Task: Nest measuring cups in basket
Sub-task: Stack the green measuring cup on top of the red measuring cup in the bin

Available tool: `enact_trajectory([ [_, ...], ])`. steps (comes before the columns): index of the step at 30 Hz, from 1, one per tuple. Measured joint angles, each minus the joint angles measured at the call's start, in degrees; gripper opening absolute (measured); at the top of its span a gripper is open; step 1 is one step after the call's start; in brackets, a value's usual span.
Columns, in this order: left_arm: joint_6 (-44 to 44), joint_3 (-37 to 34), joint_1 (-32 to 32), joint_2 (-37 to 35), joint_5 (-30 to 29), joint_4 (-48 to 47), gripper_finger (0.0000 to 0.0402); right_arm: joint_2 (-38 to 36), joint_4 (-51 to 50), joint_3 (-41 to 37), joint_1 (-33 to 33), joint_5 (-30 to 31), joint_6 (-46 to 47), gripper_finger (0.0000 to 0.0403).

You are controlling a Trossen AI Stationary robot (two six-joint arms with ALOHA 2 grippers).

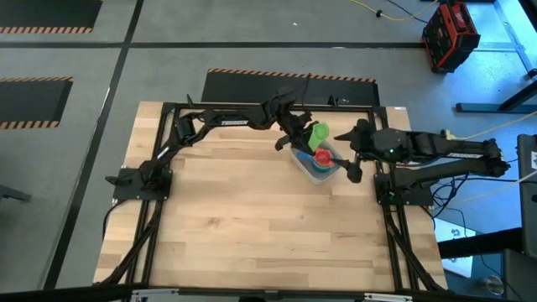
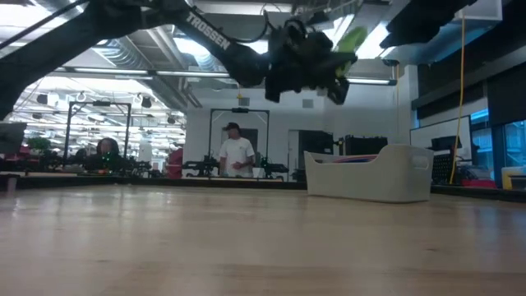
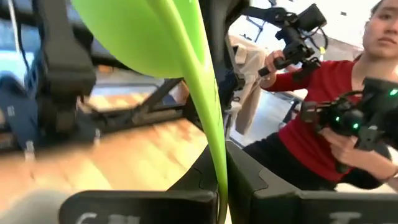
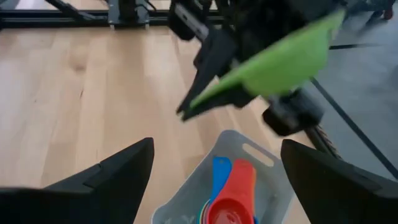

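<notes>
The pale grey basket [image 1: 309,172] stands at the table's far right, and in it lie a red measuring cup [image 4: 235,200] and a blue one [image 4: 217,172]. A green measuring cup [image 1: 319,134] hangs over the basket's far side, with my left gripper [image 1: 295,138] shut on it. The low view shows this cup [image 2: 349,39] high above the basket [image 2: 370,173]. My right gripper [image 1: 351,159] hovers open just right of the basket, with nothing between its fingers [image 4: 121,174]. My left gripper pinches the green cup's flat handle [image 3: 219,180] near its free end between its two fingers. The fingers come about level from the table's left, across the handle. The bowl [image 3: 137,31] sticks up and to the side of the fingers, turned on its side and lifted clear of the basket.
Black frame rails [image 1: 252,107] run along the table's far and side edges. Bare wood [image 1: 252,226] lies left of and nearer than the basket. Beyond the table a person in a red top [image 3: 311,137] holds hand controllers, and another person [image 2: 237,152] stands far back.
</notes>
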Motion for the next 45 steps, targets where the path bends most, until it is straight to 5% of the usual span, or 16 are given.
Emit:
enact_trajectory([
  [13,1.70,-0.02,0.26,0.27,0.82,-19.45,0.0003,-0.08,6.93,3.72,0.02,3.24,-6.08,0.0353],
  [23,1.74,-0.02,-0.40,0.27,0.51,-22.82,0.0003,1.15,7.94,3.72,0.02,4.93,-5.75,0.0353],
  [32,2.15,-0.02,-1.61,0.27,-0.66,-22.78,0.0003,9.48,5.68,6.17,-3.54,9.90,-4.98,0.0353],
  [45,2.13,-0.02,-2.49,0.27,-1.03,-22.78,0.0002,20.98,-11.69,18.66,-11.43,-4.09,-4.74,0.0314],
])
